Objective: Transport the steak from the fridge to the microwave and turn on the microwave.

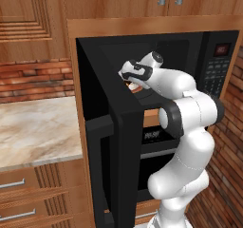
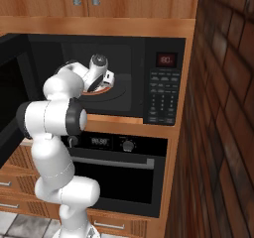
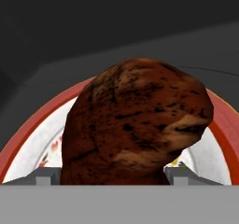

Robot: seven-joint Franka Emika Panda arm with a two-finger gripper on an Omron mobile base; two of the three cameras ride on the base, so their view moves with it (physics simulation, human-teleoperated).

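Note:
The black microwave (image 2: 163,88) is built into the wooden cabinetry, and its door (image 1: 111,146) is swung wide open to the left. My arm reaches into the cavity. Inside, my gripper (image 2: 100,85) hangs just over a red-rimmed white plate (image 3: 28,139) on the microwave floor. The steak (image 3: 135,120), a dark reddish-brown chunk, sits between my fingertips (image 3: 46,176), and the gripper (image 3: 112,178) is shut on it with the jaws wide apart. From the left, my gripper (image 1: 135,82) is seen above the plate's orange edge (image 1: 138,89). The fridge is out of view.
A black oven (image 2: 114,170) with knobs and a bar handle sits under the microwave. A brick wall (image 2: 223,133) stands close on the right. A marble counter (image 1: 33,127) lies left of the open door, with drawers (image 1: 19,198) below it.

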